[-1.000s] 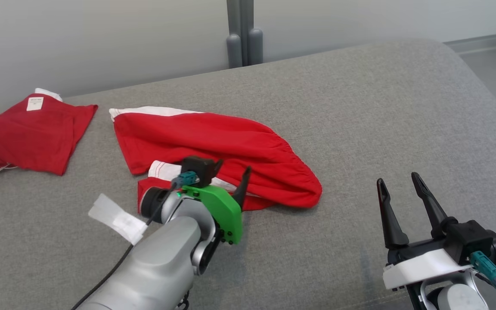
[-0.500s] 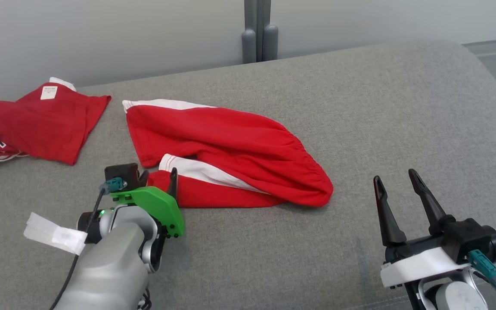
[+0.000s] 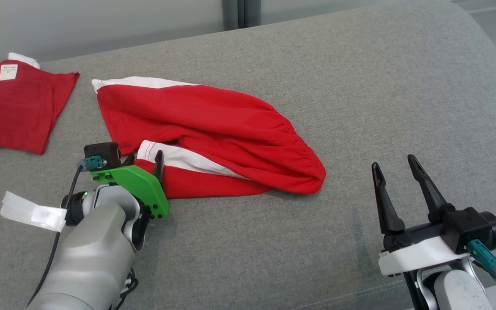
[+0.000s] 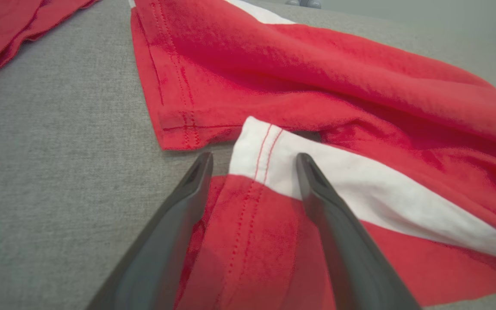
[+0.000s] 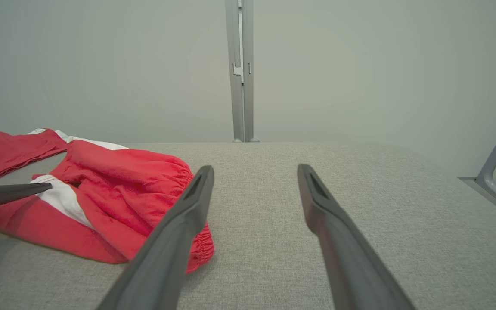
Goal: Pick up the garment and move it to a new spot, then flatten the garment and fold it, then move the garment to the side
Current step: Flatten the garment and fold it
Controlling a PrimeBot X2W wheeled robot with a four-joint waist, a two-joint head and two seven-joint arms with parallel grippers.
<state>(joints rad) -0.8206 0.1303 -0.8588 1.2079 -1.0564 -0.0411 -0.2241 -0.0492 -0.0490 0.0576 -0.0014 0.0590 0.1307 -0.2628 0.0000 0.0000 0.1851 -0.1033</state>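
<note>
Nearest: right pincer [image 3: 393, 162] hovers over bare grey worktop [image 3: 360, 107], fingers apart, nothing between them. It is well apart from the cloth.

Left pincer [image 3: 144, 160] is at the near-left corner of the garment [image 3: 213, 125], fingers apart. In the left wrist view its fingers straddle the hem corner with the white stripe [image 4: 274, 150], tips down at the cloth. Not clamped; whether the tips touch the fabric I cannot tell.

The garment, red shorts with white side stripes, lies mid-worktop. It is rumpled and lies doubled over itself, with the gathered waistband toward the robot's right and the leg hems toward its left.

Farther left, a second red garment [image 3: 15, 107] lies near the worktop's edge, apart from the shorts. Beyond that is a pale wall [image 5: 360, 64].

Progress, as judged:
- Relocation: cannot be confirmed from the layout.
- Flattening: not done, since the folds and overlap are plain.
- Folding and setting aside: both are left.
- Step in hand looks like taking the hem corner to spread the leg.
</note>
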